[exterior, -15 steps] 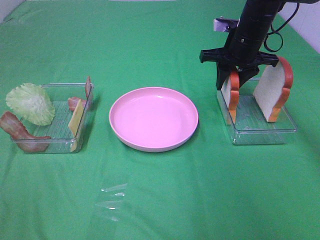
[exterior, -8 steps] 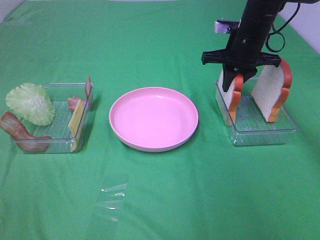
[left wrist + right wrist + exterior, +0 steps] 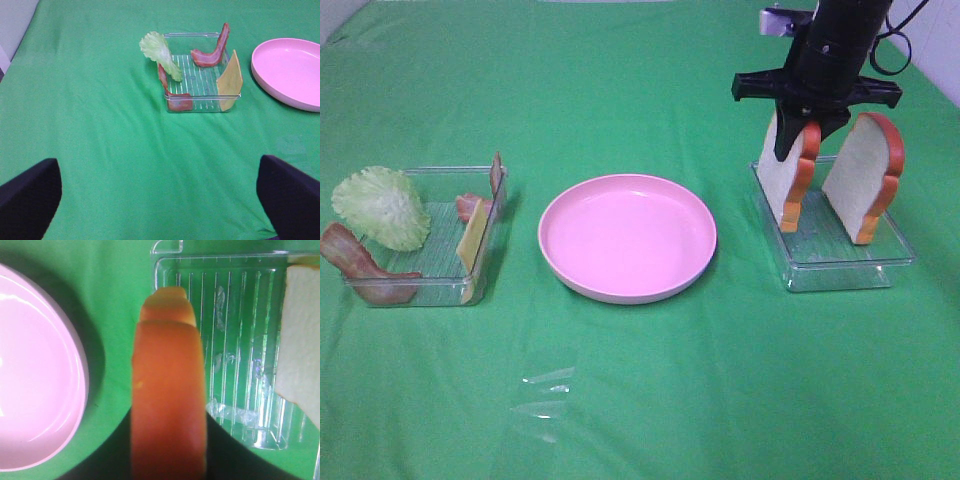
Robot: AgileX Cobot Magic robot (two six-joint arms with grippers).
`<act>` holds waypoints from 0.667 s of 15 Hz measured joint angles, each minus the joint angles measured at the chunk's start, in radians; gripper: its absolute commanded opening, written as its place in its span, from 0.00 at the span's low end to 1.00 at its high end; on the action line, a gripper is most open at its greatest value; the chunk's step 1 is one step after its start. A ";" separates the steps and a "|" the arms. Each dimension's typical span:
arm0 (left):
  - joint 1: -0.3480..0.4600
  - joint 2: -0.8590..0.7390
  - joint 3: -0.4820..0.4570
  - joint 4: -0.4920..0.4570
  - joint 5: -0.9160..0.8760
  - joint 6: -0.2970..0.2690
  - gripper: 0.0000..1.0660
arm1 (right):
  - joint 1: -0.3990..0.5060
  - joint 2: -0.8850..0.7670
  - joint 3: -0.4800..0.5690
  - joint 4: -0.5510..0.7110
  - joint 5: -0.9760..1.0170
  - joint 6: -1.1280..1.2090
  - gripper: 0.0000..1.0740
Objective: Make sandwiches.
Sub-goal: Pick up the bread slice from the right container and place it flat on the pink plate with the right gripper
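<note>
Legible text, labels, brands, numbers, signs: none can be read in any view. Plain, unmarked surfaces are recorded on the bread slice [image 3: 788, 185] nearer the pink plate [image 3: 627, 235], on the other slice [image 3: 860, 185], on the plate itself, on the clear trays [image 3: 840, 275] and on the green cloth [image 3: 720, 400].

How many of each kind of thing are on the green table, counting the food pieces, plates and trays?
Bread slices: 2
Lettuce leaves: 1
Bacon strips: 2
Cheese squares: 1
Pink plates: 1
Clear trays: 2
Total: 9
</note>
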 measured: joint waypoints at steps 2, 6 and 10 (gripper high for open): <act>0.000 0.000 0.000 0.000 0.000 0.000 0.92 | 0.000 -0.057 0.000 0.001 0.012 0.008 0.00; 0.000 0.000 0.000 0.000 0.000 0.000 0.92 | 0.000 -0.202 0.009 0.095 0.015 0.014 0.00; 0.000 0.000 0.000 0.000 0.000 0.000 0.92 | 0.000 -0.306 0.209 0.298 -0.066 -0.061 0.00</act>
